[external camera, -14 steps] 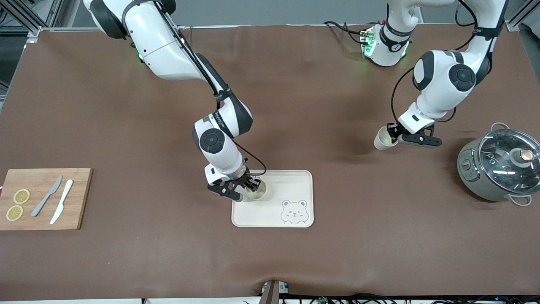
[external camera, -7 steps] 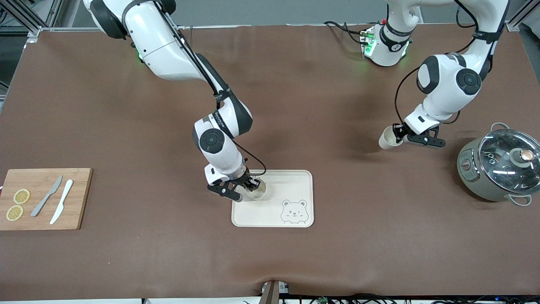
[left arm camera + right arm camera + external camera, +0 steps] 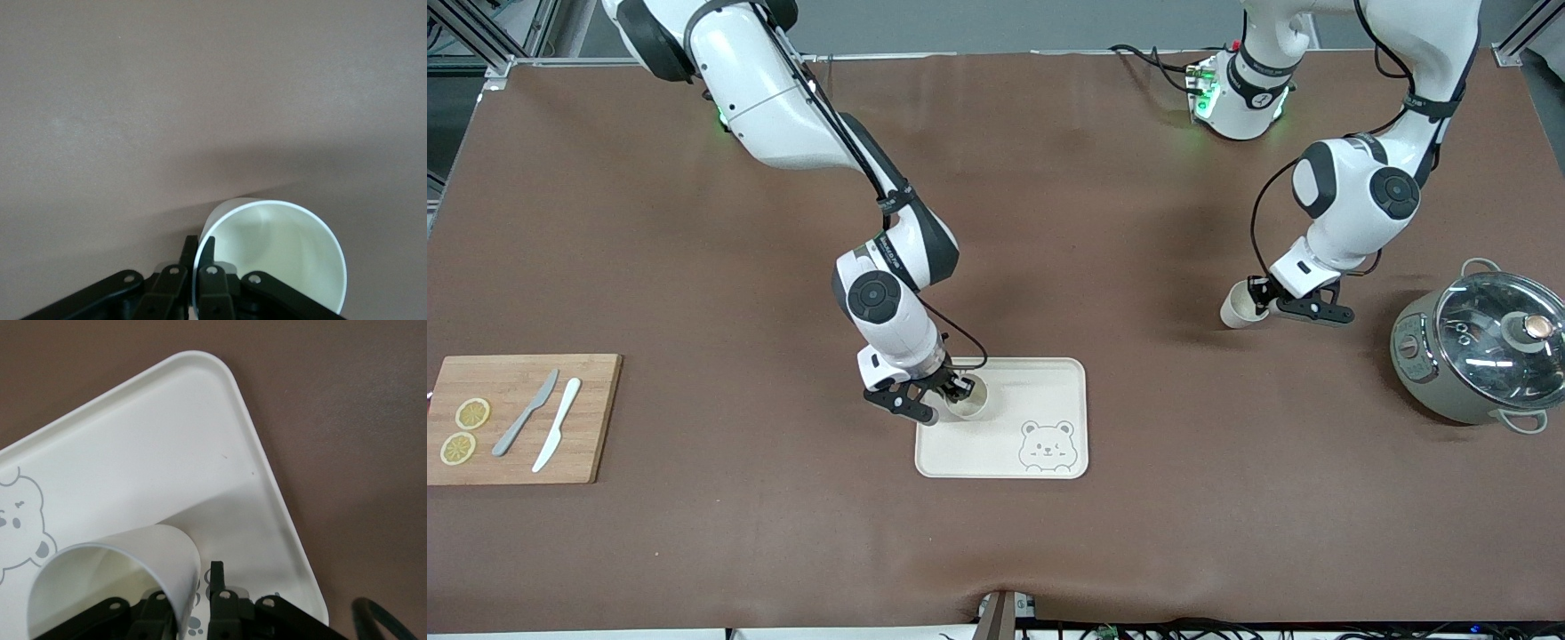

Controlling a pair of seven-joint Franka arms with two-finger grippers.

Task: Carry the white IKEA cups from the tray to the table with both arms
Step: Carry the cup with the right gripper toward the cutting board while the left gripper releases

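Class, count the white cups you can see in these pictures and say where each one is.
2. One cup stands on the tray, its rim between the closing fingers of the right gripper. The other cup hangs in the left gripper over bare table.

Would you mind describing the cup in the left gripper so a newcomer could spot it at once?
Start at the grey cooking pot with a glass lid at the left arm's end of the table. Beside it, over bare brown table, the left gripper pinches a small white cup by its rim. The other cup is on the bear tray.
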